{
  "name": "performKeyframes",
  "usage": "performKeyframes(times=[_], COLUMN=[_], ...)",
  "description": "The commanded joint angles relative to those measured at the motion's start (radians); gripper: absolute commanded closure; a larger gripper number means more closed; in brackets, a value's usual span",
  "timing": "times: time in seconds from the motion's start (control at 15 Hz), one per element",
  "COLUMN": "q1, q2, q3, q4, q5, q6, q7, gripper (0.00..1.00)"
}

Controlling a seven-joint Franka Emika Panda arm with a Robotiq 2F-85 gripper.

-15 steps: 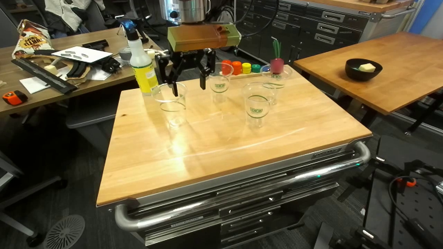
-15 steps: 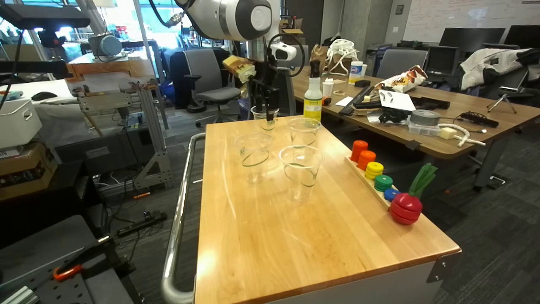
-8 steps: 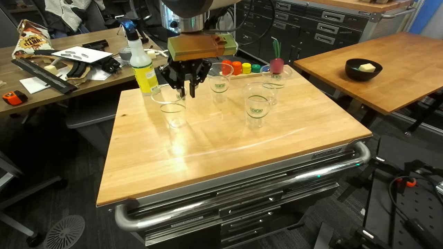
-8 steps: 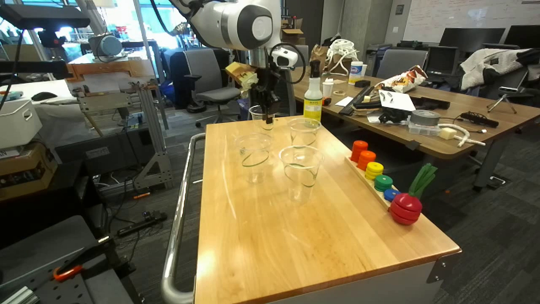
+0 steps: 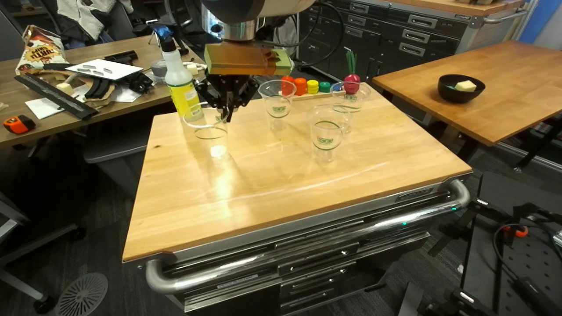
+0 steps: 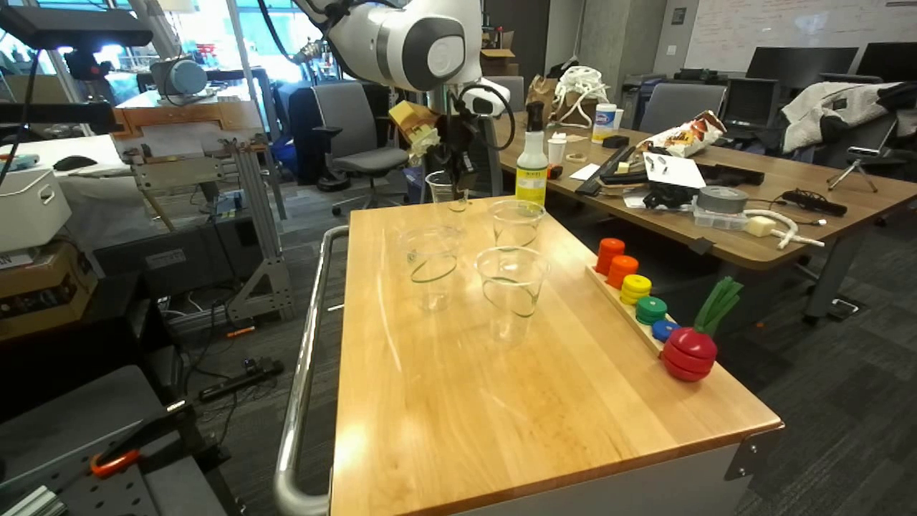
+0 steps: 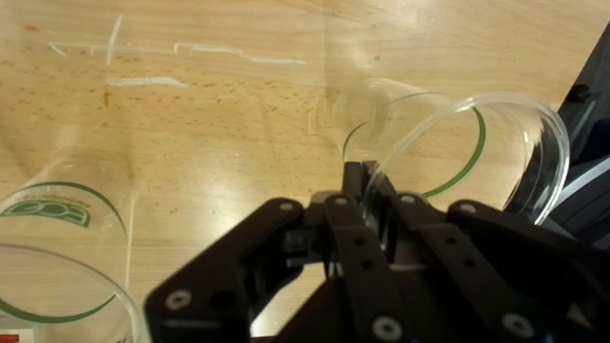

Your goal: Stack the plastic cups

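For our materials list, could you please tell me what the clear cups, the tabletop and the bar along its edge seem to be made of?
The cups: most likely thin, glossy, transparent plastic; the background shows through their shiny walls. The tabletop: wood, probably sealed, with grain and glare. The bar: apparently polished metal, judging by bright highlights; which metal is unclear.

In an exterior view the black gripper (image 5: 227, 116) pinches a clear plastic cup (image 5: 211, 135) by the right side of its rim — the cup nearest the spray bottle (image 5: 183, 90). A second cup (image 5: 279, 108), a third cup (image 5: 325, 139) and a fourth cup (image 5: 355, 101) stand upright on the wooden tabletop (image 5: 285, 206), the third partly in front of the fourth. Along the far edge runs a row of coloured discs (image 5: 312, 87), red through yellow and green to blue — and beside it a red toy vegetable (image 5: 352, 80) with green leaves.
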State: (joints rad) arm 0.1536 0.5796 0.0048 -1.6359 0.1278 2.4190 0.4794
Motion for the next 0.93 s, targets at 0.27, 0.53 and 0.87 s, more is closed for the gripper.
performKeyframes(times=[0.27,0.53,0.87], q1=[-0.026,-0.059,-0.121], q2=[-0.159,-0.263,-0.343], q3=[-0.024,-0.067,-0.093], q4=[0.051,0.052,0.017], q5=[0.007,-0.024,-0.038], q6=[-0.096,-0.175,-0.305], q7=[0.003,0.016,0.0], gripper=[0.94,0.94,0.94])
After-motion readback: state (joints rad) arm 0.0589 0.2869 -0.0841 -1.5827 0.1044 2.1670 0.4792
